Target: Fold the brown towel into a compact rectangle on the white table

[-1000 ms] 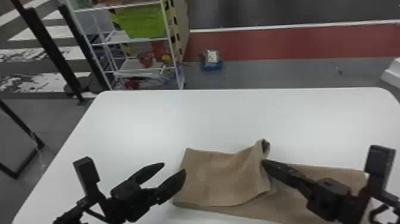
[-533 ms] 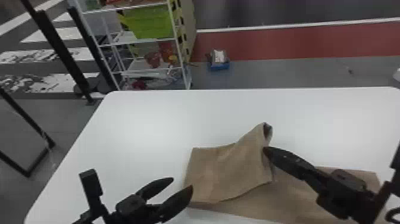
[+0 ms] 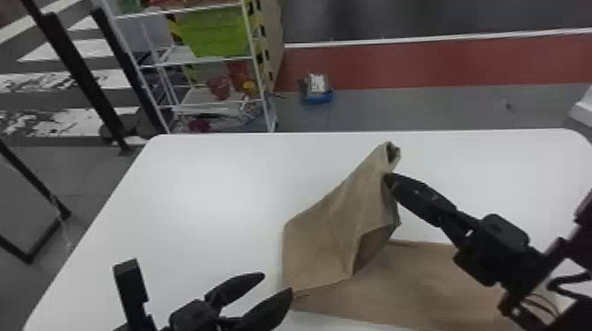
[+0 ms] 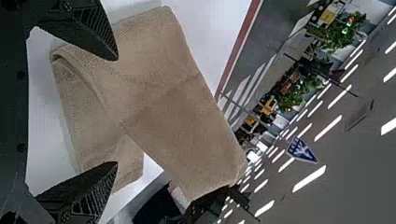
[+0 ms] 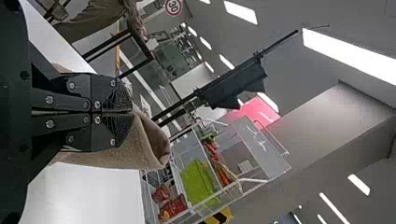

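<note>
My right gripper [image 3: 390, 178] is shut on the raised edge of the brown towel [image 3: 326, 237], whose left part slopes up to it while the rest lies flat on the white table [image 3: 211, 185] to the right. In the right wrist view the closed right gripper [image 5: 130, 112] pinches the towel [image 5: 140, 147]. Just left of the towel's left edge, my left gripper [image 3: 277, 281] stands open and holds nothing. From the left wrist, the lifted towel [image 4: 163, 107] shows beyond the parted fingers of the left gripper [image 4: 116, 112].
Beyond the table's back left corner stands a white shelf rack [image 3: 264, 101] with a green bin [image 3: 213, 33]. A small blue item [image 3: 318, 94] lies on the floor behind the table.
The right gripper has carried the towel's edge up and away from the robot, lifting its left part off the lower layer. The left gripper stays open beside it. The head view has shifted slightly.
</note>
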Action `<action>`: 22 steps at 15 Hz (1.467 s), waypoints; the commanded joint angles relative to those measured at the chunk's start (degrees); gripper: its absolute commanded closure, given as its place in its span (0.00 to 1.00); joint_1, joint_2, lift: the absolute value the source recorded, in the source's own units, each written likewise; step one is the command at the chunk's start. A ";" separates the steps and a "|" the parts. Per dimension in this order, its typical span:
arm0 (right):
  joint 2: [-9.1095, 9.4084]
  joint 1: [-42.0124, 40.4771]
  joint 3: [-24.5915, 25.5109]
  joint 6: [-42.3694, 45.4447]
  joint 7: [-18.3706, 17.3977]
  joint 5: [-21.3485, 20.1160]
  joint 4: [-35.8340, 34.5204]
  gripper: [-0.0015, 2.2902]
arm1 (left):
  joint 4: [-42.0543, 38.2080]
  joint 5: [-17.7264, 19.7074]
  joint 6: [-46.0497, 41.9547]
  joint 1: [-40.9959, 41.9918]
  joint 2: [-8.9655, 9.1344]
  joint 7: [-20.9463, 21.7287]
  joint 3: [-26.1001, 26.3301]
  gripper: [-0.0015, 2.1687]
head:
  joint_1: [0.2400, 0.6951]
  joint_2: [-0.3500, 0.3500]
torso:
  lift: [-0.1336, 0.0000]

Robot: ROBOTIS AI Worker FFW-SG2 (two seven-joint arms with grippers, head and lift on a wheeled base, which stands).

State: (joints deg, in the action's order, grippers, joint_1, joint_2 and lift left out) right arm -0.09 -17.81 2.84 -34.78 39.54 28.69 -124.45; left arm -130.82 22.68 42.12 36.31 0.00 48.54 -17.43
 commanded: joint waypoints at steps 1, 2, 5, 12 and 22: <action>0.14 -0.21 -0.11 0.90 0.01 -0.13 0.08 0.57 | -0.22 -0.35 0.20 0.16 0.15 0.68 2.14 0.07 | 1.00 0.72 | 0.07; 0.14 -0.56 -0.20 0.54 0.18 -0.04 0.00 0.57 | -0.14 -0.44 0.20 0.25 0.15 0.85 2.49 0.07 | 1.00 0.71 | 0.07; 0.14 -3.81 0.41 -1.21 0.71 1.90 -3.69 0.57 | 0.57 -2.11 0.20 -0.80 0.15 0.15 2.58 0.07 | 1.00 0.68 | 0.07; 0.14 -15.50 7.01 -0.51 1.15 8.93 -13.01 0.57 | 2.94 -3.69 -1.55 -3.88 0.15 -1.78 1.52 0.07 | 1.00 0.70 | 0.07; 0.14 -16.03 23.53 -0.33 6.86 12.79 -4.31 0.57 | 2.50 -4.13 -2.61 -2.03 0.15 -0.90 1.79 0.07 | 1.00 0.46 | 0.07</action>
State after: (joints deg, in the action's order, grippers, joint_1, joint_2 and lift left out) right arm -0.09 -36.21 23.74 -32.47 45.68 41.76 -132.33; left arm -128.12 18.54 39.51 33.77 0.00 47.60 -15.73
